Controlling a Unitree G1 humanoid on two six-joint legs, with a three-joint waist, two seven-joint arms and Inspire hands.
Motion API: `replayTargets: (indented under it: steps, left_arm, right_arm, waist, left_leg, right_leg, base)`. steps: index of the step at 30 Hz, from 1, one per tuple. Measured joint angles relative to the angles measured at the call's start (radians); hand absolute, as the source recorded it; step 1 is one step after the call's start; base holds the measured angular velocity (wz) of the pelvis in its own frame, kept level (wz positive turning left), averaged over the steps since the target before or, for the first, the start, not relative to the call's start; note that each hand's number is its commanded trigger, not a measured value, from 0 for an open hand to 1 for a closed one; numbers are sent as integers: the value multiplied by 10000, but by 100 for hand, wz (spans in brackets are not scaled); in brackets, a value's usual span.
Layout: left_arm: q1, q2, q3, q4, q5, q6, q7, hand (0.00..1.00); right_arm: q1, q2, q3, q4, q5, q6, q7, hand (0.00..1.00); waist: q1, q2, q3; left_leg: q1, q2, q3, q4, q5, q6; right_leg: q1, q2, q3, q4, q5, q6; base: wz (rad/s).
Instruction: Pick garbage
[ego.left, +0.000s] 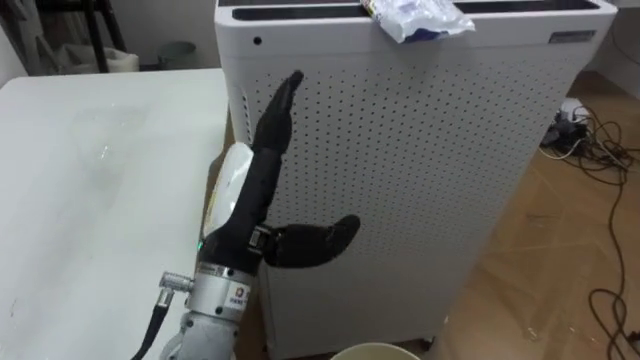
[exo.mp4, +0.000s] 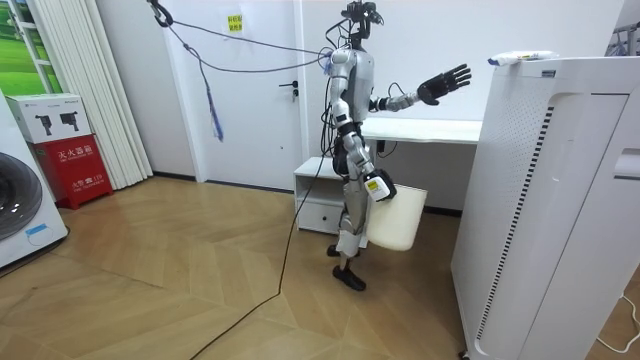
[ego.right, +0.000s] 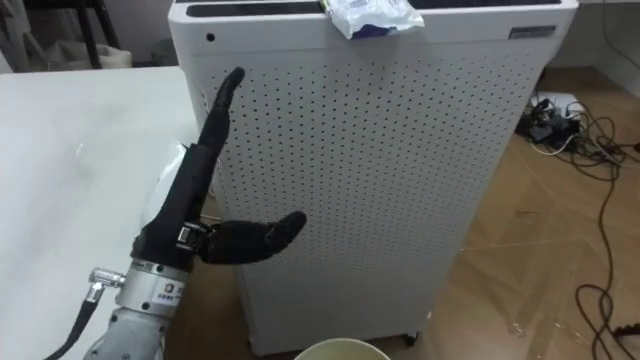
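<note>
**Blocked ahead, open above**

Your left hand (ego.left: 258, 190) is up with straight fingers in front of the purifier (ego.left: 420, 170). Its tall perforated front blocks any reach straight ahead. The air above its flat top is open, and a wrapper (ego.left: 420, 20) lies there at the front edge. The table (ego.left: 90, 180) stands close on the left, leaving a narrow gap. To the right the floor is open, with cables (ego.left: 600, 150) lying well off. A bin rim (ego.left: 375, 352) sits low, just before the purifier.

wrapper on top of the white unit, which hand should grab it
Left. The left hand is up and open, fingers pointing toward the wrapper; the right hand is down by the white bin.
</note>
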Motion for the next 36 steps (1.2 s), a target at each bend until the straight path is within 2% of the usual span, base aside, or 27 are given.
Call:
replayTargets:
  steps: [3,6,8,9,10,11,12,13,14,15,16,17,18,19,20,21,23,24,26,27,28,29,30,31,33,35,36]
  left_arm:
    - [-2,-36,346,-80,499,0,461,0]
    - [-14,-37,655,-219,924,-3,1044,0]
    - [-10,-15,881,-411,1385,-3,1256,0]
    - [-11,-12,912,-474,1458,-3,1270,0]
    - [-18,55,918,-576,1486,-3,1330,0]
    - [-17,76,903,-589,1494,-2,1377,0]
    - [-17,81,879,-655,1551,3,1424,0]
    - [-16,131,868,-736,1657,-1,1434,0]
    - [-12,156,894,-748,1713,-12,1452,0]
    - [-14,144,921,-748,1720,-21,1462,0]
    - [-23,142,1015,-740,1724,-166,1568,0]
    - [-24,145,1025,-734,1762,-225,1699,0]
    - [-15,145,1033,-731,1943,-291,1941,0]
    - [-20,152,1049,-736,2068,-346,2090,0]
    - [-19,170,1063,-735,2121,-426,2170,0]
    - [-19,168,1069,-735,2118,-456,2174,0]
    - [-15,170,1121,-731,2177,-534,2287,0]
    - [-15,167,1154,-732,2198,-549,2303,0]
    - [-16,169,1447,-810,2619,-576,2323,0]
    - [-16,190,1503,-851,2730,-578,2348,0]
    - [-16,209,1618,-904,2984,-579,2455,0]
    - [-14,232,1655,-962,3081,-579,2522,0]
    - [7,266,1710,-1145,3234,-581,2595,0]
    - [15,278,1720,-1282,3390,-585,2657,0]
    - [-30,291,1738,-1420,3720,-587,2755,0]
    - [-72,307,1849,-1622,4205,-649,2815,0]
    - [-95,332,1858,-1642,4307,-671,2847,0]
  right_arm:
    - [2,-17,-2,32,-16,0,50,100]
    - [0,0,0,32,-63,0,173,100]
    - [21,5,58,37,-49,3,331,100]
    - [34,12,82,39,-49,3,349,100]
    - [44,48,155,41,-49,12,343,100]
    - [45,47,196,40,-50,19,353,100]
    - [46,-18,271,28,-55,16,337,100]
    - [82,-80,327,30,-83,16,327,100]
    - [191,-141,339,36,-221,18,324,100]
    - [244,-198,339,38,-314,20,323,100]
    - [275,-313,338,40,-360,21,292,100]
    - [271,-377,338,39,-360,21,257,100]
    - [263,-459,334,39,-392,23,156,100]
    - [262,-510,335,40,-404,26,71,100]
    - [264,-556,340,85,-416,34,22,100]
    - [265,-576,341,101,-413,75,17,100]
    - [265,-650,362,100,-388,207,16,100]
    - [266,-650,363,101,-398,241,15,100]
    - [260,-652,371,99,-439,414,13,100]
    - [261,-651,374,100,-439,450,18,100]
    - [275,-634,382,99,-439,487,32,100]
    - [274,-618,381,92,-449,487,35,100]
    - [273,-614,379,27,-516,487,38,100]
    - [274,-616,377,-48,-644,486,39,100]
    - [246,-649,366,-166,-800,478,22,100]
    - [254,-627,364,-257,-887,478,19,100]
    - [257,-630,364,-319,-910,478,18,100]
  waist:
    - [6,-19,1]
    - [24,-43,11]
    - [63,-61,2]
    - [58,-75,-13]
    - [-1,-158,-21]
    - [-3,-198,-42]
    - [36,-173,-60]
    - [59,-131,-62]
    - [94,-133,-60]
    - [101,-159,-52]
    - [91,-142,-73]
    - [93,-134,-75]
    - [217,-150,-65]
    - [399,-148,-65]
    - [406,-128,-74]
    - [433,-129,-74]
    - [738,-75,-106]
    - [804,-31,-133]
    - [1004,59,-190]
    - [1016,62,-184]
    - [1044,68,-187]
    - [1053,33,-174]
    - [1090,-28,-137]
    - [1107,-90,-125]
    - [1125,-79,-125]
    - [1161,-76,-129]
    - [1166,-72,-132]
  left_leg:
    - [131,53,77,22,-38,-66]
    - [251,326,425,408,-297,-256]
    - [173,831,735,1318,-796,-555]
    - [110,972,775,1672,-925,-633]
    - [-232,1316,797,2712,-1029,-758]
    - [-521,1496,734,3472,-994,-784]
    - [-1247,1944,229,5245,-694,-782]
    - [-1916,2172,-459,6666,-67,-741]
    - [-2427,2191,-1108,7640,741,-628]
    - [-2640,2119,-1374,7871,851,-627]
    - [-3055,1898,-1712,7967,751,-536]
    - [-3282,1795,-1826,7884,745,-529]
    - [-3608,1468,-1976,7411,744,-532]
    - [-3875,1131,-2084,6639,763,-565]
    - [-4090,757,-2364,5621,779,-592]
    - [-4121,593,-2544,5041,806,-635]
    - [-4083,66,-3042,2854,1109,-945]
    - [-4076,-11,-3183,2447,1189,-983]
    - [-3990,-230,-3675,1268,1734,-883]
    - [-3896,-276,-3734,1123,1946,-830]
    - [-3683,-416,-3813,998,2259,-653]
    - [-3603,-493,-3803,959,2338,-587]
    - [-3501,-629,-3769,965,2526,-393]
    - [-3454,-757,-3673,1057,2481,-304]
    - [-3538,-885,-3570,1328,2184,-156]
    - [-3526,-1093,-3492,1704,1710,11]
    - [-3517,-1131,-3460,1777,1604,52]
  right_leg:
    - [1,22,-91,179,-120,-109]
    - [6,143,-228,411,-323,-297]
    - [19,347,-417,697,-719,-539]
    - [-4,397,-414,815,-864,-619]
    - [-62,500,-325,1054,-1179,-718]
    - [-96,561,-251,1165,-1287,-744]
    - [-130,732,-140,1399,-1441,-898]
    - [-27,905,-22,1546,-1545,-1085]
    - [228,1004,171,1663,-1650,-1173]
    - [284,1028,255,1701,-1712,-1208]
    - [318,1043,445,1768,-1778,-1248]
    - [317,1043,536,1763,-1791,-1270]
    - [314,1039,894,1753,-1795,-1276]
    - [315,1008,1134,1708,-1797,-1297]
    - [369,1026,1291,1614,-1801,-1302]
    - [408,1029,1390,1570,-1805,-1299]
    - [447,1123,1890,1508,-1867,-1265]
    - [464,1170,1984,1480,-1879,-1257]
    - [580,1302,2237,1406,-2037,-1183]
    - [638,1305,2287,1404,-2104,-1151]
    - [720,1243,2345,1393,-2239,-1050]
    - [773,1166,2348,1394,-2330,-1001]
    - [863,1029,2338,1380,-2475,-890]
    - [956,858,2283,1261,-2550,-784]
    - [1083,674,2197,1091,-2625,-641]
    - [1235,380,1991,1143,-2774,-389]
    - [1241,310,1933,1254,-2815,-315]
  base:
    - [-8]
    - [-34]
    - [-47]
    - [-37]
    - [-24]
    - [-34]
    - [-46]
    - [-58]
    - [-46]
    - [-40]
    - [-32]
    - [-58]
    - [-77]
    - [-80]
    - [-55]
    - [-48]
    - [-60]
    - [-59]
    - [-44]
    - [-25]
    - [-16]
    - [-19]
    - [-12]
    - [-10]
    - [-3]
    - [-2]
    - [0]
